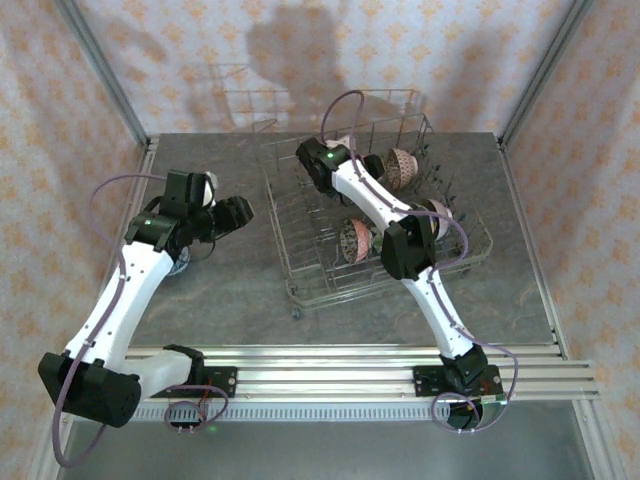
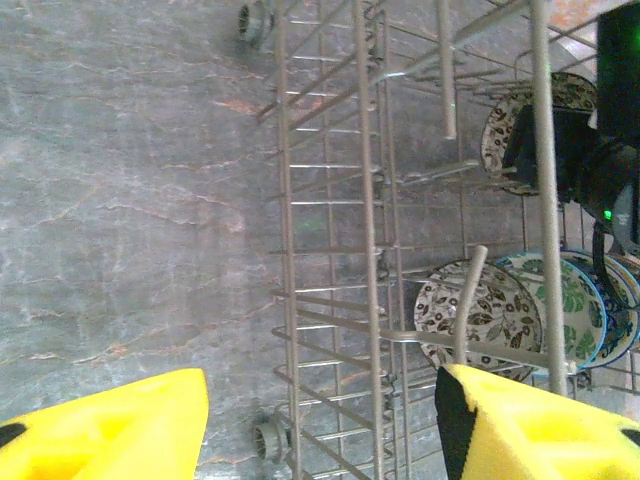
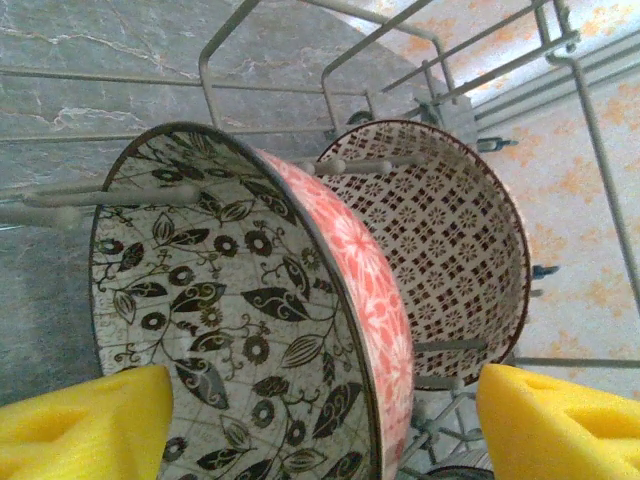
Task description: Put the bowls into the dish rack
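Our right gripper (image 3: 322, 425) stands with yellow foam pads (image 3: 85, 420) wide apart, gripping nothing. The round ceramic bowl (image 3: 230, 320), black leaves inside and pink outside, sits on edge between them, close to one pad. It rests among the tines of the grey wire dish rack (image 2: 284, 200), just beside a brown-lattice bowl (image 3: 440, 240). Backing out, we judge, means pulling straight along its rim. Our left gripper (image 2: 320, 430) — also apart, empty — hangs beside the rack.

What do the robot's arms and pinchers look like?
The left arm and right arm are white tubes with chunky black joints, a thin purple cable looping along each, and a tiny green light. The left gripper and right gripper have bright yellow fingers.
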`<state>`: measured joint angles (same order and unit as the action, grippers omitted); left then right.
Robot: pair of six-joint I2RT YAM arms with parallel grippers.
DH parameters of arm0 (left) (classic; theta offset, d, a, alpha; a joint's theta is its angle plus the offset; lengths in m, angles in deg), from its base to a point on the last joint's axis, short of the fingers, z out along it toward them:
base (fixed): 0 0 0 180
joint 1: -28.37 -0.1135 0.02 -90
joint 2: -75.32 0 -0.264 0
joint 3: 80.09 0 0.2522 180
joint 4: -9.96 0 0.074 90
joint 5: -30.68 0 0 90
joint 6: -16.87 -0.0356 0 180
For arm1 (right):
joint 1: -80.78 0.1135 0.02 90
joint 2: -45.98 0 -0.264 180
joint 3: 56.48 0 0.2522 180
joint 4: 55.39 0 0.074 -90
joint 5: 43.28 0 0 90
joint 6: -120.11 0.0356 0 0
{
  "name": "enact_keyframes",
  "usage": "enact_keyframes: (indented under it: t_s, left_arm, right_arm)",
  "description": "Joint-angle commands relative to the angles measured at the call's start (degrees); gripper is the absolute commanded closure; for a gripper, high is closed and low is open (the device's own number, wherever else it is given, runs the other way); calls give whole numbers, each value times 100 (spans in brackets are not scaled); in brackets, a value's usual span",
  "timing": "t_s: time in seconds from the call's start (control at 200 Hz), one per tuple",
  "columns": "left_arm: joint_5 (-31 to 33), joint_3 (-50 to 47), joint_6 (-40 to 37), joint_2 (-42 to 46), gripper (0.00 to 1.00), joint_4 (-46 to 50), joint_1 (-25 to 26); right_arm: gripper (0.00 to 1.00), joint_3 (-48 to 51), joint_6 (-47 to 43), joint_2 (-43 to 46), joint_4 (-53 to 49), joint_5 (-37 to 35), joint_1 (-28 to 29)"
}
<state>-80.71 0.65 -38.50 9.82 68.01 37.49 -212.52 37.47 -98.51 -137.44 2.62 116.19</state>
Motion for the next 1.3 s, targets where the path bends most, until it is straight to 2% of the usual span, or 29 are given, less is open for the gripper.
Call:
enact_keyframes:
  t_s: [0.0, 0.065, 0.38, 0.591, 0.751, 0.991, 1.296]
  left_arm:
    - [136, -20, -6, 224, 36, 406, -269]
    - [139, -1, -71, 289, 35, 545, -441]
    - [331, -123, -452, 494, 32, 1230, -1338]
    - [899, -408, -801, 378, 31, 1689, -1613]
    - [1009, -596, -922, 133, 30, 1685, -1914]
    - [1097, -342, -1095, -926, 30, 1287, -2227]
    - [1298, 497, -1392, -2715, 30, 1123, -2574]
  right_arm:
    - [8, 82, -90, 748, 169, 240, -21]
    - [0, 166, -137, 917, 232, 394, -22]
    - [0, 553, -85, 1572, 295, 964, -25]
    - [0, 2090, -76, 2793, 1091, 1506, -35]
    - [0, 3168, 59, 3621, 1396, 1954, -39]
    - [2, 4568, 272, 4603, 1884, 2516, -44]
    - [5, 5005, 233, 5088, 2103, 2989, -77]
